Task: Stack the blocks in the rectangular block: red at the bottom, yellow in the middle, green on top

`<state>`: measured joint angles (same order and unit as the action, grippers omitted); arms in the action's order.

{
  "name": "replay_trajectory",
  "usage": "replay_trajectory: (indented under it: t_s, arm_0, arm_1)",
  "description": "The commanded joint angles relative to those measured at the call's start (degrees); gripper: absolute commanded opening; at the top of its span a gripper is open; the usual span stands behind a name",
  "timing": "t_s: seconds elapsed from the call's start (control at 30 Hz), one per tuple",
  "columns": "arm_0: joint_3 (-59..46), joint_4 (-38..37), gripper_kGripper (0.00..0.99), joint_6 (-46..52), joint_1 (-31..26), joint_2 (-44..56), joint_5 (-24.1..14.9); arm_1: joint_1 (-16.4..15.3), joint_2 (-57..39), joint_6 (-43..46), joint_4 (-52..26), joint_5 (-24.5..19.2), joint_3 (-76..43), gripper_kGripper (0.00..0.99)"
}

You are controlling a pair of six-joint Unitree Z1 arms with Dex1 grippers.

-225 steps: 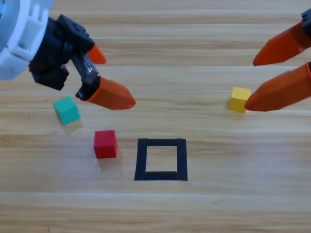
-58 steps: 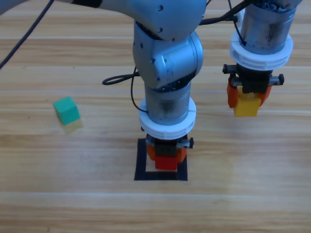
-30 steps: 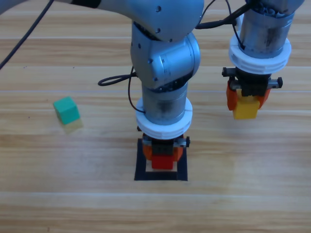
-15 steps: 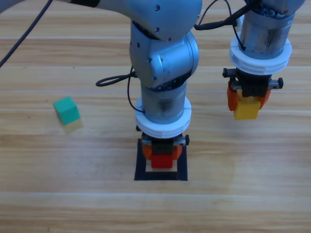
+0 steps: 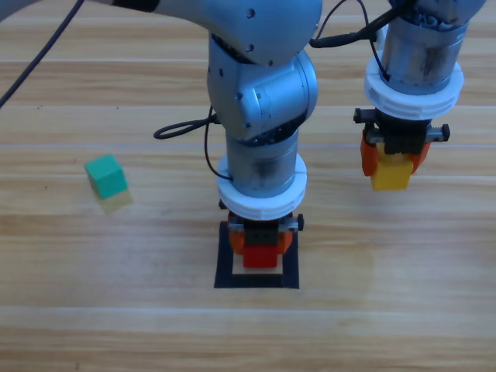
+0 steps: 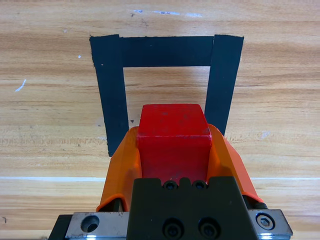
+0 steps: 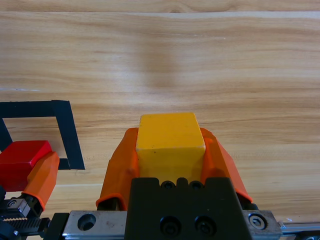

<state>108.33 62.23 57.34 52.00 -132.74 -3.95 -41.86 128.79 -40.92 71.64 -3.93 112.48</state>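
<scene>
My left gripper (image 5: 261,249) points straight down over the black tape square (image 5: 225,260), shut on the red cube (image 5: 261,255). The left wrist view shows the red cube (image 6: 172,135) between the orange jaws, with the tape outline (image 6: 112,95) just beyond it; I cannot tell whether the cube touches the wood. Off to the right, my right gripper (image 5: 391,167) hangs above the table, shut on the yellow cube (image 5: 390,173), which fills its jaws (image 7: 170,137) in the right wrist view. The teal-green cube (image 5: 105,176) lies loose at the left.
The left arm's grey body rises over the middle of the table and hides the wood behind the square. Both arms stand close side by side. Bare wood lies along the near edge and around the green cube.
Over the last second the left gripper has held the red cube over the square with barely any shift. Earlier, both cubes lay on the table and both grippers were open.
</scene>
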Motion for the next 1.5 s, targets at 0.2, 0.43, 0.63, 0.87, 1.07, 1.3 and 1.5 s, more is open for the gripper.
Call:
replay_trajectory:
  t_s: [0.2,0.43,0.63,0.87,1.07,1.3,1.5]
  arm_0:
    - [-1.37,-0.97,0.041,0.84,-0.94,-3.67,-0.09]
    - [-1.45,-1.15,0.041,0.76,-0.94,-4.02,-0.09]
    - [-1.54,-1.24,0.041,0.67,-0.94,-4.19,-0.18]
    - [-0.66,-1.33,0.91,0.93,-0.76,-3.67,-0.35]
    - [-1.28,-1.06,0.99,0.93,-0.76,-2.08,-0.53]
    - [-1.8,-0.97,0.99,1.02,-0.76,-0.41,-0.62]
    - [4.44,4.39,0.99,0.32,-0.67,2.14,-1.41]
  arm_1:
    - [-1.21,0.32,-0.04,-1.15,-1.17,-1.74,0.0]
    - [-1.21,0.23,-0.13,-1.15,-1.17,-1.74,0.0]
    - [-1.21,0.23,-0.13,-1.15,-1.17,-1.74,0.0]
    - [-1.21,0.23,-0.13,-1.15,-1.17,-1.65,0.0]
    - [-1.21,0.23,-0.13,-1.24,-1.17,-1.74,0.0]
    - [-1.21,-0.82,-0.39,-1.33,-1.17,-1.91,0.0]
    - [-1.21,-1.44,-0.48,-1.68,-1.78,-2.35,0.0]
